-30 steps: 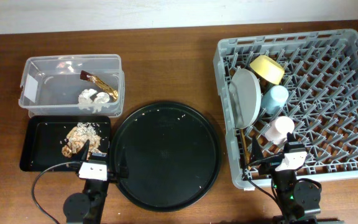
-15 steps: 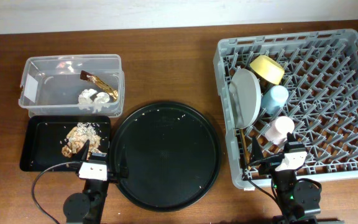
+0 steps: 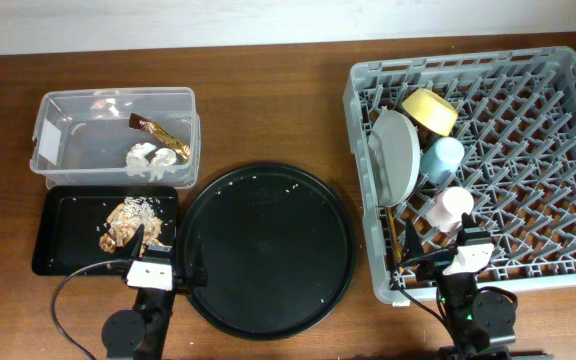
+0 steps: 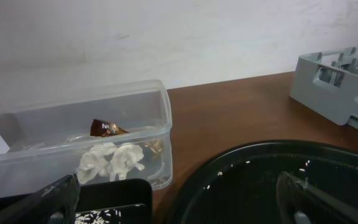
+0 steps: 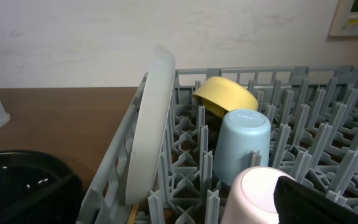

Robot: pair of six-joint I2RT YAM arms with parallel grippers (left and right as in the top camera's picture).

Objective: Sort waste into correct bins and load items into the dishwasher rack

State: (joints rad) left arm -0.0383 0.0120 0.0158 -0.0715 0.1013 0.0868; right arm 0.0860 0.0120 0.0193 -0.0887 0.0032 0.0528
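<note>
- Clear plastic box [image 4: 55, 134], left, on the wooden surface [image 4: 229, 115]: brown-gold wrapper [image 4: 107, 129] and white tissue wads [image 4: 112, 162] inside.
- Black rectangular tray [image 4: 120, 198]: corner only, just in front of the box.
- Round black tray [image 4: 253, 180]: pale specks.
- Grey rack [image 4: 331, 87]: corner, far right.
- Hand [image 4: 176, 186]: fingers [image 4: 51, 200] wide apart, empty.

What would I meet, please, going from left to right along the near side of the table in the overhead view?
shallow black tray → large round black tray → dishwasher rack
</note>
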